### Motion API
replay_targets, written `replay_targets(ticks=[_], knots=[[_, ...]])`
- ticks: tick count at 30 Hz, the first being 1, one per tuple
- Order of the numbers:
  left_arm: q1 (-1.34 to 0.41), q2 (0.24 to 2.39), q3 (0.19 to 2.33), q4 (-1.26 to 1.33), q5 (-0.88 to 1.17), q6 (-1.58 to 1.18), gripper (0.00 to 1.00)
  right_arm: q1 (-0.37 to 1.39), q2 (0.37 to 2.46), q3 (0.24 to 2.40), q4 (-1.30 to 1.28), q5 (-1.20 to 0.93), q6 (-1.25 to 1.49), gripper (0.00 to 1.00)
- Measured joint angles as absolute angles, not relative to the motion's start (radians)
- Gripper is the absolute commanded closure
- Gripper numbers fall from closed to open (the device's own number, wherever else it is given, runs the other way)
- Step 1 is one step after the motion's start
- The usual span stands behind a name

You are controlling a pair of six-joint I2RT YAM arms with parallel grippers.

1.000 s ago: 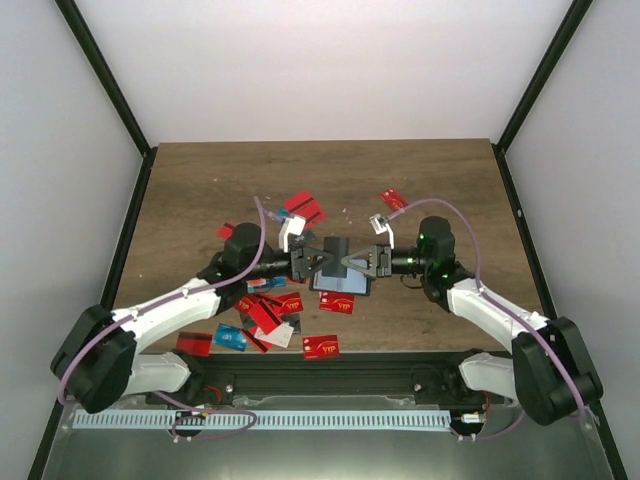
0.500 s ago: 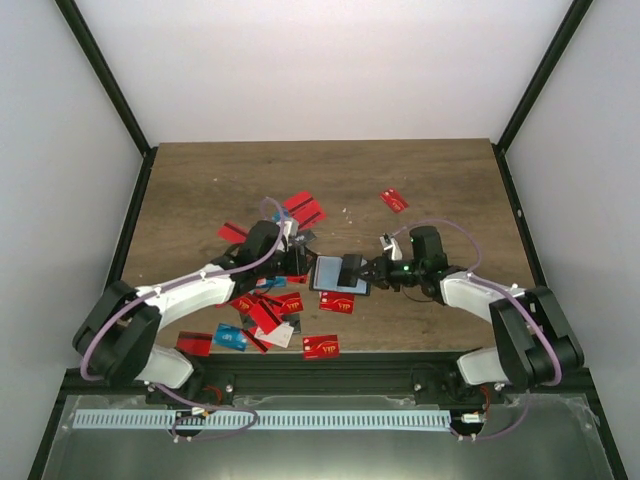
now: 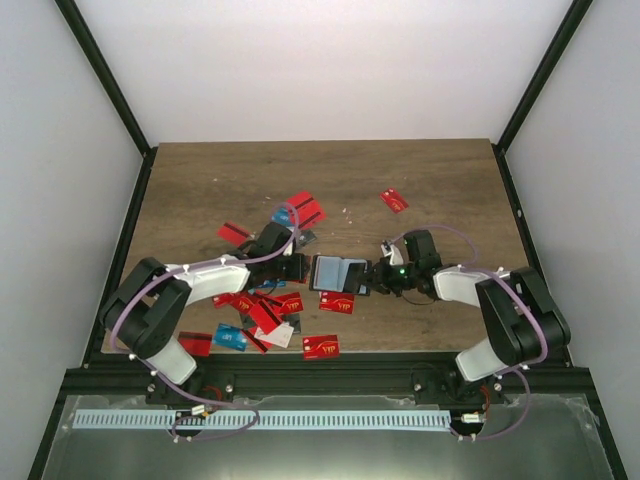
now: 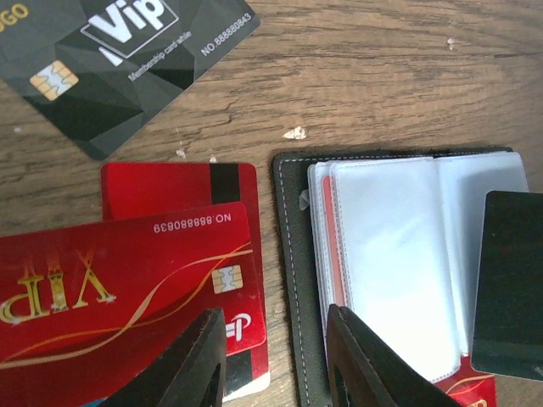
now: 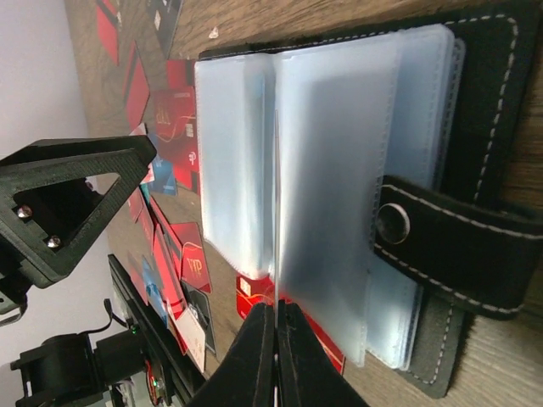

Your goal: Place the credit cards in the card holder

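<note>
The top external view looks down from above and behind the arm bases toward the far wall, distant enough to take in the whole surface (image 3: 420, 180). The left wrist view sits very near the surface and faces almost straight down, with the left fingers (image 4: 199, 365) rising from its bottom edge. The right wrist view is just as near but rolled on its side. It looks low along the surface toward the left arm, with the right fingers (image 5: 254, 356) at its bottom edge. All three views share the card holder (image 3: 338, 273) at the middle and the credit cards (image 3: 268, 312) just beside it. The right wrist view also catches the left fingers.
</note>
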State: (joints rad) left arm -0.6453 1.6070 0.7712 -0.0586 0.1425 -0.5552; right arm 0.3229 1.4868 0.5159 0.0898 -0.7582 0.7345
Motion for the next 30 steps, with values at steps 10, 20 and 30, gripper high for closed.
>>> replay_targets(ticks=[10, 20, 30], knots=[[-0.644, 1.655, 0.804, -0.072, 0.144, -0.530, 0.75, 0.323, 1.534, 0.556, 0.097, -0.763, 0.726, 0.99], [-0.644, 1.682, 0.816, -0.088, 0.160, -0.516, 0.79, 0.323, 1.568, 0.579, 0.107, -0.786, 0.719, 0.99], [-0.644, 1.698, 0.818, -0.090, 0.176, -0.513, 0.81, 0.323, 1.600, 0.582, 0.132, -0.813, 0.719, 0.99]])
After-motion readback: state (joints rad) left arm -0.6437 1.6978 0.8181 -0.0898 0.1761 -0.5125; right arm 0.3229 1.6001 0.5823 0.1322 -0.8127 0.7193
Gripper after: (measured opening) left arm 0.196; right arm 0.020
